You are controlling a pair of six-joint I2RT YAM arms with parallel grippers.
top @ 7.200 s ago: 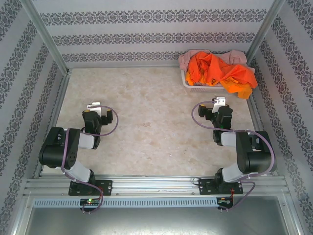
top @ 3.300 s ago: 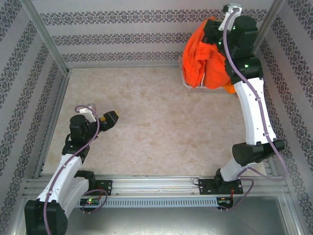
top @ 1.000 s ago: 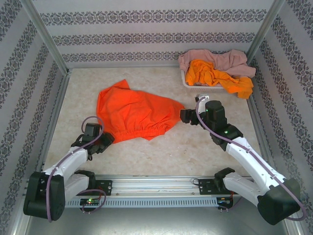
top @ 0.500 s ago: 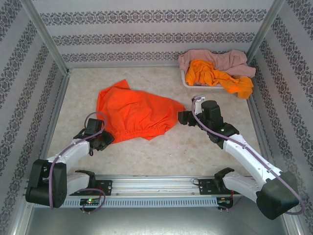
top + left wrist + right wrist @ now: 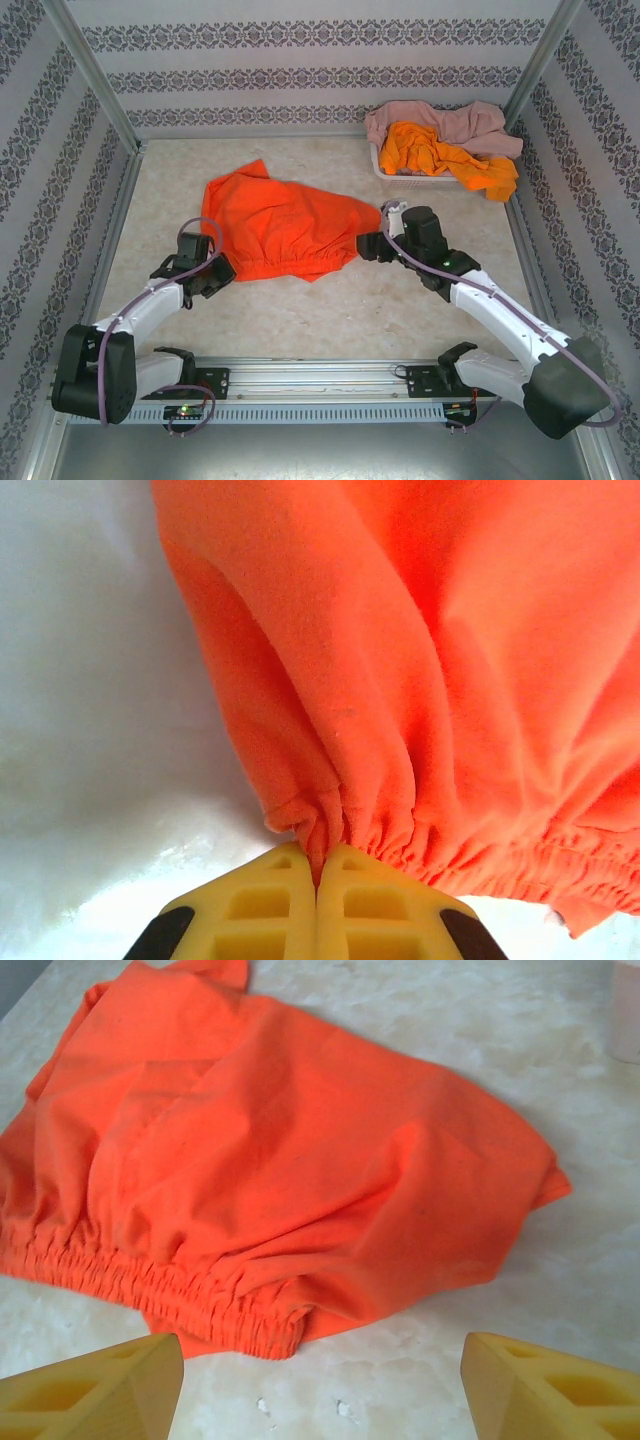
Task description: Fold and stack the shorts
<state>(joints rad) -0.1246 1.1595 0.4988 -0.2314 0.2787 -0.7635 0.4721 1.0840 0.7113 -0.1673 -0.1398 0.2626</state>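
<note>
In the top view, the left gripper [image 5: 215, 272] sits at about 8 o'clock on the marble-patterned table [image 5: 330, 300]. Its jaws are pressed together on the left corner of the gathered waistband of one pair of orange shorts [image 5: 285, 225]. The left wrist view shows the yellow fingertips [image 5: 290, 880] meeting, with a pinch of elastic hem caught between them.

These shorts lie spread and rumpled just left of the table's middle, waistband toward 6 o'clock and legs toward 11 o'clock.

At the shorts' 3 o'clock tip, the right gripper [image 5: 368, 245] hangs just beside the cloth with its jaws wide and nothing between them.

At 1 o'clock, in the far right corner, a white basket [image 5: 385, 170] holds the second orange shorts [image 5: 450, 160]. The pink shorts [image 5: 440, 120] are heaped behind them.
</note>
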